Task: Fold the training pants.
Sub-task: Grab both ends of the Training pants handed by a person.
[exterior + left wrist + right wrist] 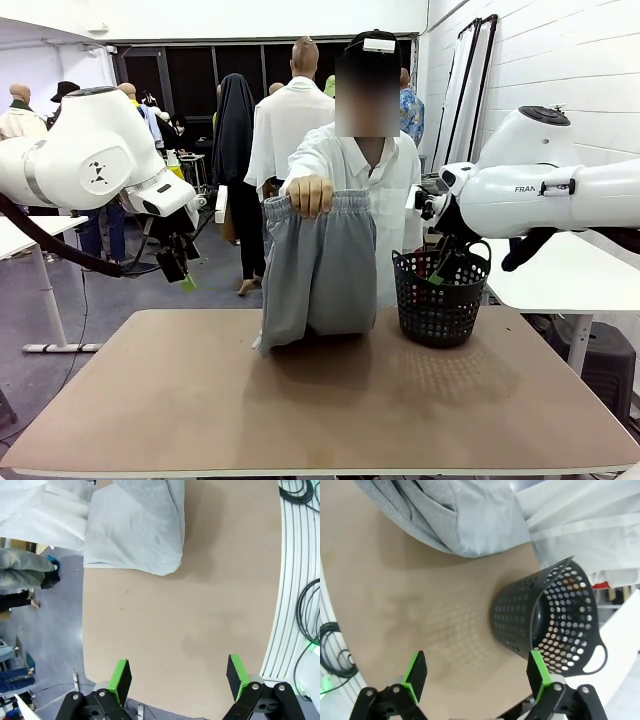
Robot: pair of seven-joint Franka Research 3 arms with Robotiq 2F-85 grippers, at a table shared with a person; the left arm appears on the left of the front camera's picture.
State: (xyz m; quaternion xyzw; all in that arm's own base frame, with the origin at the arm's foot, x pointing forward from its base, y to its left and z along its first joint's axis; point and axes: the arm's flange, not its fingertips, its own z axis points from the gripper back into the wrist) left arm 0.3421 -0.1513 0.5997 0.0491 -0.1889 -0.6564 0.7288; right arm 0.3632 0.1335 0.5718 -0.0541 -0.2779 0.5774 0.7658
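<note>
Brown table (300,420): black basket (440,305) beside training pants (320,270) in person's hand (310,195)

The training pants (318,265) are light grey jersey, hanging upright just left of the black mesh basket (440,300), held up at the gathered waistband, lower end bunched level with the basket's base.

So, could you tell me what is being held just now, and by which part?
The person's hand holds the training pants up by the elastic waistband. The left gripper and right gripper are open, holding nothing.
</note>
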